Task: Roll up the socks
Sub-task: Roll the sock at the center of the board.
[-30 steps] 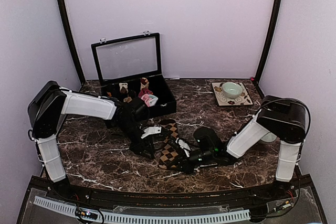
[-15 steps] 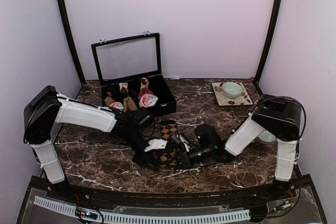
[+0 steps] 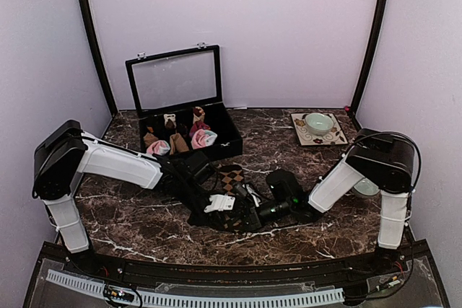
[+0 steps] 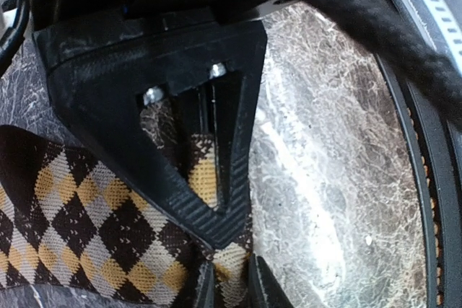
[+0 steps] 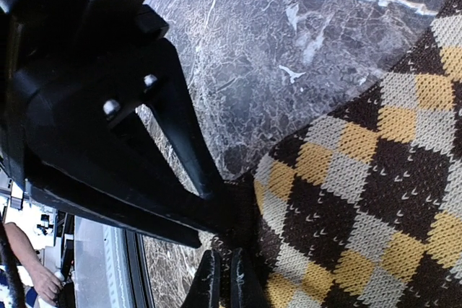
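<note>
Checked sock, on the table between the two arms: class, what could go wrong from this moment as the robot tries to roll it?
1. The right gripper pinches only the very edge of the checked sock, so the cloth may slip out.
2. The left gripper is also closing on just a narrow fold, so the roll may come loose.
3. In the top view both grippers sit close together over the sock and could bump each other.

I am extending the left arm [image 3: 119, 164] and right arm [image 3: 333, 187] low and inward, wrists almost meeting. The left gripper [image 4: 224, 268] is closing on the brown checked sock [image 5: 361, 178] at its fingertips. The right gripper [image 5: 222, 247] is clamping that sock's edge, jaws fully closed.
</note>
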Robot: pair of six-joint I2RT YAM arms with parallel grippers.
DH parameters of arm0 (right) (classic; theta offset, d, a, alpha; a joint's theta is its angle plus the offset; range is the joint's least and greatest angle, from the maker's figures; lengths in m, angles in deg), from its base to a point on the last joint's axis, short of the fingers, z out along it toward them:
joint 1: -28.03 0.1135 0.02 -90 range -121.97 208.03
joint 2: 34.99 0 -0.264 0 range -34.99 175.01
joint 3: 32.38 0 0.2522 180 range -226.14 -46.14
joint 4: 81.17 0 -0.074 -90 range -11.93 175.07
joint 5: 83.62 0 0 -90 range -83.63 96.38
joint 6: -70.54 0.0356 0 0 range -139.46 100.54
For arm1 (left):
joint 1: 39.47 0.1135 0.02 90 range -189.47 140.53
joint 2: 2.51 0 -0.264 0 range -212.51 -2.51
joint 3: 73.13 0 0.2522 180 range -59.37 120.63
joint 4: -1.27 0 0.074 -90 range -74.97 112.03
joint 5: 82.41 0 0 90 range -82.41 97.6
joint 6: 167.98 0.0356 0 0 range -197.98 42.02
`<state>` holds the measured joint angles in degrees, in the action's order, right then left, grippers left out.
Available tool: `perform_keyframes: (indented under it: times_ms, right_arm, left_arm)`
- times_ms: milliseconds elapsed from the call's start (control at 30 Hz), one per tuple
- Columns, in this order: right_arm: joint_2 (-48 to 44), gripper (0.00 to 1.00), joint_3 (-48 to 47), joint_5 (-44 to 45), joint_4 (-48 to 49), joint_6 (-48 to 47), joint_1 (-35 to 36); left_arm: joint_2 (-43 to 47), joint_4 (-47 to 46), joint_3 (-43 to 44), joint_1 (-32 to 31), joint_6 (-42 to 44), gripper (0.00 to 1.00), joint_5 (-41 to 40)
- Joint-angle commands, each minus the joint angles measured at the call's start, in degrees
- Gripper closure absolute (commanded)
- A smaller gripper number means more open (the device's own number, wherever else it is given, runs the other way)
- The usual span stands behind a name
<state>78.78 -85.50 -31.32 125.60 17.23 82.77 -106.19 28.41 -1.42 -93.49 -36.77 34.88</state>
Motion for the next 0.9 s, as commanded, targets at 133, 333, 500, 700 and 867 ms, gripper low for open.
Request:
perform_keyframes:
  times_ms: [133, 333, 500, 700, 867]
  right_arm:
    - [4.30, 1.00, 4.51, 4.54, -14.29, -1.04, -0.76]
    - [-1.23, 0.71, 7.82, 7.26, -9.12, -3.22, -0.64]
    - [-5.34, 0.70, 10.23, 10.39, -6.74, -5.85, -0.69]
    - [-13.06, 0.01, 16.30, 16.52, -1.32, -8.08, -0.33]
    - [-25.51, 0.01, 20.70, 27.84, -4.12, -12.05, 0.83]
  left_arm:
    - [-4.00, 4.56, 1.91, 0.00, 0.69, 1.00, 0.32]
    - [-8.95, 13.40, 6.89, 3.43, -0.44, 1.00, 9.40]
    - [-15.29, 20.24, 12.35, 6.28, -1.28, 1.00, 13.87]
    - [-19.86, 24.68, 16.77, 7.00, -2.82, 1.00, 14.19]
    - [-21.77, 26.35, 18.86, 7.00, -3.94, 1.00, 12.62]
